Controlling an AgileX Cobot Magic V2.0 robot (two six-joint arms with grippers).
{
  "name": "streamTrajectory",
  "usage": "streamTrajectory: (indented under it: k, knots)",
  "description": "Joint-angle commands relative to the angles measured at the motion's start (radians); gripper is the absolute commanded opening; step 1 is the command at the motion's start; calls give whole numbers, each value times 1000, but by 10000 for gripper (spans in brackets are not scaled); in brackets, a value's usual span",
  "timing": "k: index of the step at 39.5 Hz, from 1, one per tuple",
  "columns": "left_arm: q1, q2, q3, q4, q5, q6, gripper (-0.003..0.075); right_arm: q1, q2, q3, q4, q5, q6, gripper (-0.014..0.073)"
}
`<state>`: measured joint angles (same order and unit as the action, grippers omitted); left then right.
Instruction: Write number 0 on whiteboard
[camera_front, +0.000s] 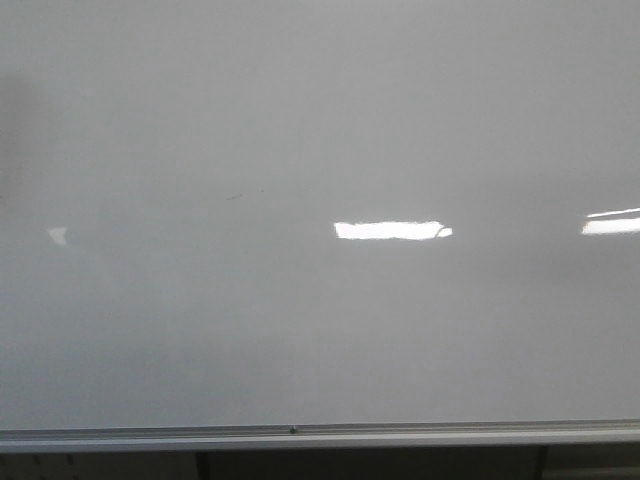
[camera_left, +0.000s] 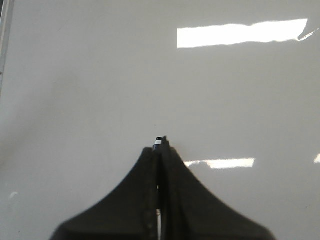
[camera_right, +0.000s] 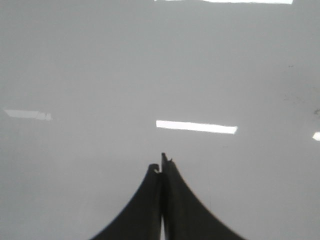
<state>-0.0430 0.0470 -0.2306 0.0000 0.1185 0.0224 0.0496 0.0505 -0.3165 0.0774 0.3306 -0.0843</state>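
Left hand (camera_left: 161, 147) grips marker (camera_left: 160, 139) — front hides it.

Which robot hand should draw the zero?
Probably the left: the left gripper is shut on a marker pointing at the blank whiteboard. The right gripper is shut and looks empty.

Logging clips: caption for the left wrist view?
Left gripper shut on a marker, its tip facing the blank whiteboard.
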Motion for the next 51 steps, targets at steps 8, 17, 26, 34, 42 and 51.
streamTrajectory:
  k: [8,17,26,34,42,51]
  knots:
    - [-6,300,-205,50,122,-8,-20,-3,273,-187,1,-17,-1,-67]
    - [-6,365,-212,50,94,-8,-19,-3,313,-190,1,-27,-1,-67]
    - [-6,365,-212,50,89,-8,102,-3,313,-190,1,-27,-1,-2]
    - [-6,365,-212,50,89,-8,568,-3,313,-190,1,-27,-1,389]
    - [-6,365,-212,50,89,-8,691,-3,313,-190,1,-27,-1,587]
    - [-6,389,-212,27,93,-8,627,-3,313,-189,1,-29,-1,580]
